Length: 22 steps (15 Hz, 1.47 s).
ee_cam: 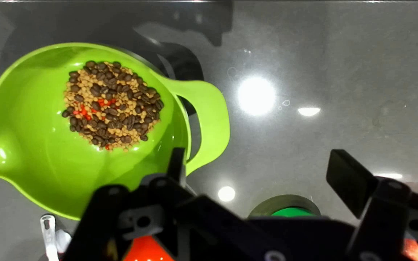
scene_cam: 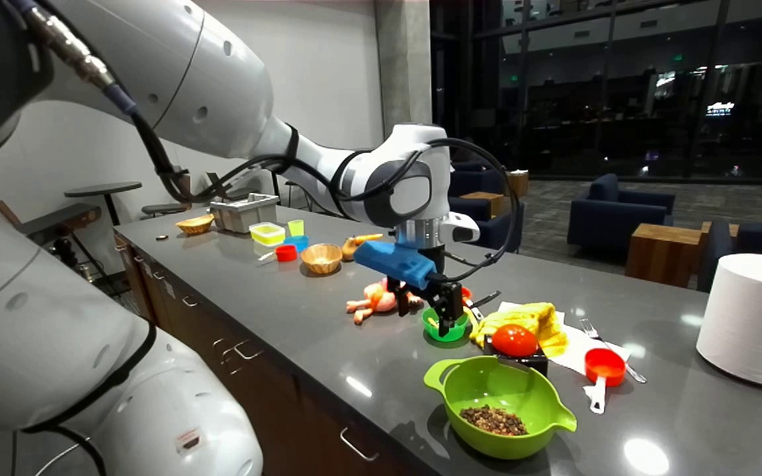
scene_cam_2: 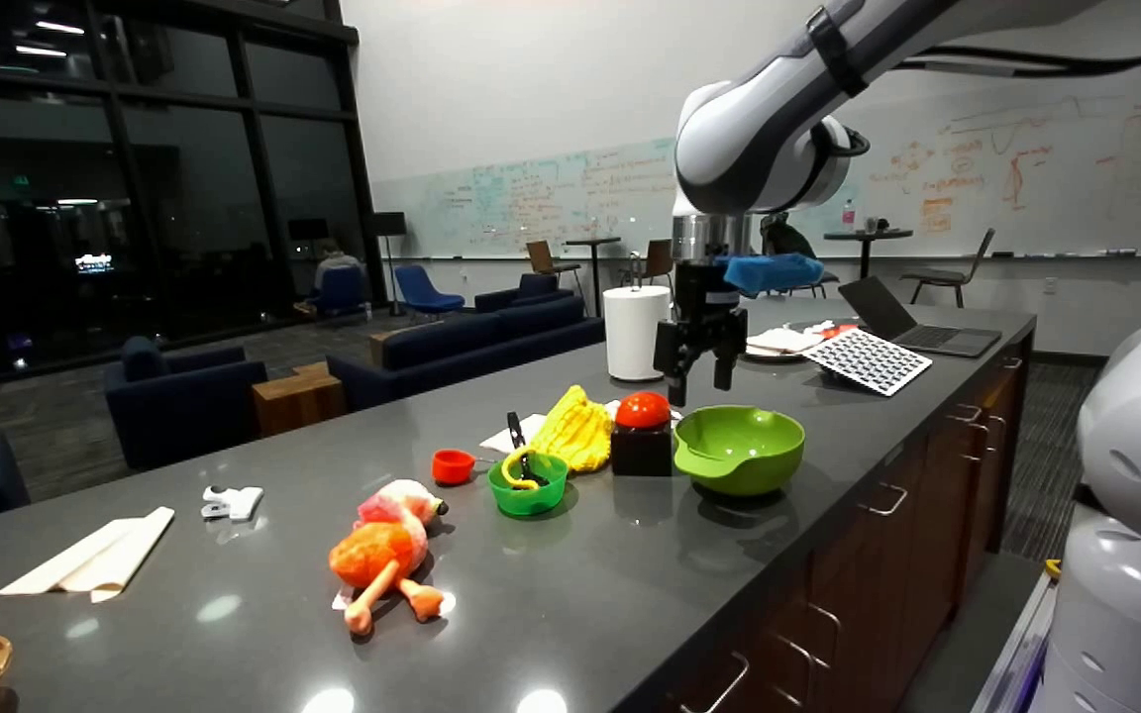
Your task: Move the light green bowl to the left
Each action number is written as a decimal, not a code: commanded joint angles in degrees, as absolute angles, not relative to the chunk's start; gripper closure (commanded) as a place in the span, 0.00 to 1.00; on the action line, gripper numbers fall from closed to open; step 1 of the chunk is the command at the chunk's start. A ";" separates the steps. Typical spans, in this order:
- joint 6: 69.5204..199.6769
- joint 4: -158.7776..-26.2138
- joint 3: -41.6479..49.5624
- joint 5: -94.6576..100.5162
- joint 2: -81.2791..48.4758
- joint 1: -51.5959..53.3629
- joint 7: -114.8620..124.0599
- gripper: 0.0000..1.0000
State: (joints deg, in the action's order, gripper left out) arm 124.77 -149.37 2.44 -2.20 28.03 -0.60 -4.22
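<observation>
Lime-green round plastic bowl (scene_cam_2: 741, 465) set upright on glossy grey counter (scene_cam_2: 620, 574), close beside black box with red domed top (scene_cam_2: 641, 453). Black two-fingered gripper (ee_cam: 259, 163) held above counter, jaws spread wide, nothing gripped. Bowl (part-loaded with brown beans (ee_cam: 116, 108)) ungrasped; grasp, leftward move, release all judged left undone.
</observation>
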 commanded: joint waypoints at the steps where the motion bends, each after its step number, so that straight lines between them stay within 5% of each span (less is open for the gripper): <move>1: 123.98 -147.47 4.57 -4.78 25.03 -0.33 -6.12 0.00; 22: 128.65 -127.94 4.97 -4.23 -6.28 -3.24 -3.18 0.00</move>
